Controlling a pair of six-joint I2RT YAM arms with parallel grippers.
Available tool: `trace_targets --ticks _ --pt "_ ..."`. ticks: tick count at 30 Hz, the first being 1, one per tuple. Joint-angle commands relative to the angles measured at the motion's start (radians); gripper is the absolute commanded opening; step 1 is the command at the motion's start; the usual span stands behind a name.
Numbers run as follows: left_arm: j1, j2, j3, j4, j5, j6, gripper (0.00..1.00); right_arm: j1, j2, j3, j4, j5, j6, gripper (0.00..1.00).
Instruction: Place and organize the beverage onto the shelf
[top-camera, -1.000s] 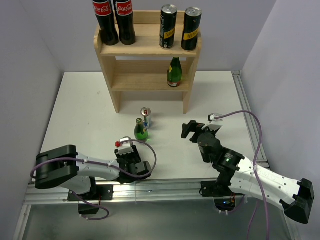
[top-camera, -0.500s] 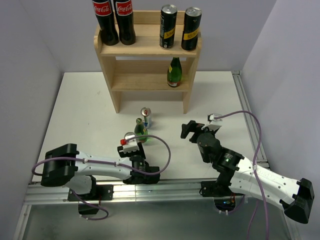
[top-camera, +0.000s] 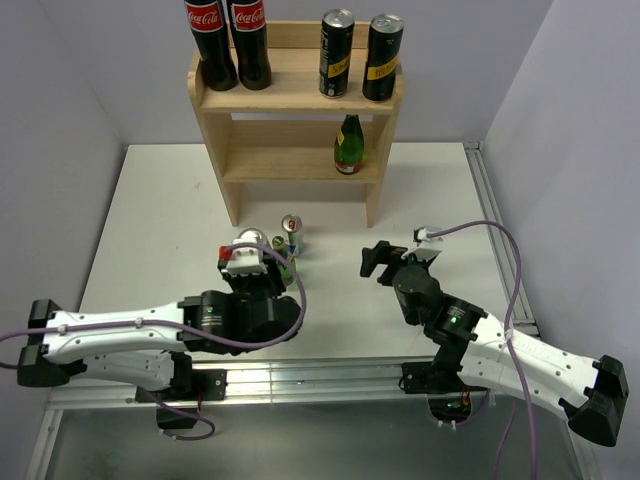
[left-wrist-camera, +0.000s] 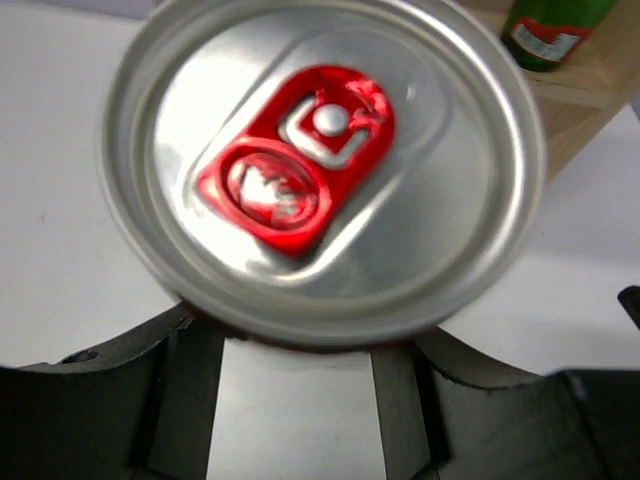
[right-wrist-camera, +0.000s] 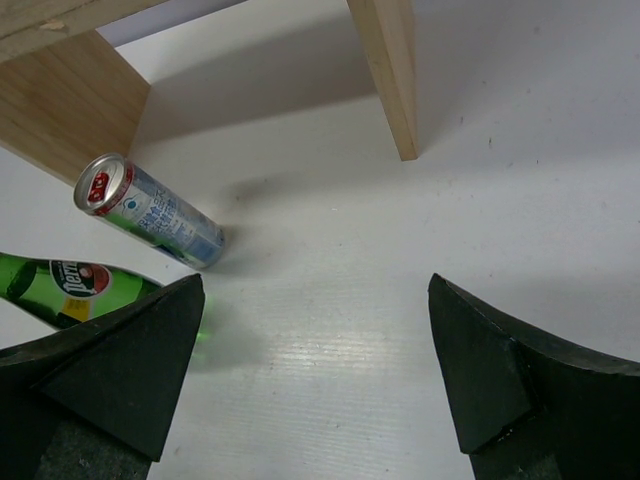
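My left gripper (top-camera: 250, 256) is shut on a can (top-camera: 250, 239) with a silver lid and red tab, held upright above the table in front of the shelf (top-camera: 300, 95). The can's lid (left-wrist-camera: 320, 170) fills the left wrist view, with my fingers (left-wrist-camera: 190, 400) below it. The wooden shelf carries two cola bottles (top-camera: 228, 40) and two dark cans (top-camera: 360, 55) on top, and a green bottle (top-camera: 348, 145) on the middle tier. A slim can (top-camera: 291, 232) and a green bottle (top-camera: 284, 266) stand on the table. My right gripper (top-camera: 378, 260) is open and empty.
The right wrist view shows the slim can (right-wrist-camera: 150, 215), the green bottle (right-wrist-camera: 70, 288) and a shelf side panel (right-wrist-camera: 390, 70) ahead of my open fingers (right-wrist-camera: 490, 390). Grey walls close in the table's left, back and right. A metal rail (top-camera: 300, 378) runs along the near edge.
My left arm has lifted the can straight up, beside the standing green bottle. The right arm has not moved.
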Motion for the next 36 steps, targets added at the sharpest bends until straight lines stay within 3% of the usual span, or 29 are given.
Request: trace_targets --ticks 1,3,5,9,18,27,36 --pt "0.057 -0.128 -0.127 0.736 0.053 0.849 0.01 0.006 0.013 0.028 0.044 0.002 -0.012 1.0" --pt "0.13 -0.212 -0.237 1.082 0.281 1.008 0.01 0.006 0.017 0.038 0.044 0.004 -0.019 1.0" --pt "0.198 -0.253 -0.259 1.061 0.354 1.007 0.01 0.006 0.017 0.044 0.043 0.005 -0.023 1.0" --pt "0.46 -0.198 -0.183 1.048 0.547 1.03 0.01 0.007 0.01 0.046 0.044 0.007 -0.028 1.0" --pt "0.804 0.059 0.011 1.114 0.83 1.016 0.01 0.007 0.037 0.081 0.024 0.008 -0.043 1.0" --pt "0.984 0.214 0.116 1.148 0.96 0.993 0.01 0.007 -0.029 0.041 -0.011 0.044 -0.028 1.0" --pt "1.022 0.345 0.185 1.192 1.014 0.985 0.01 0.007 -0.035 0.029 -0.017 0.058 -0.028 1.0"
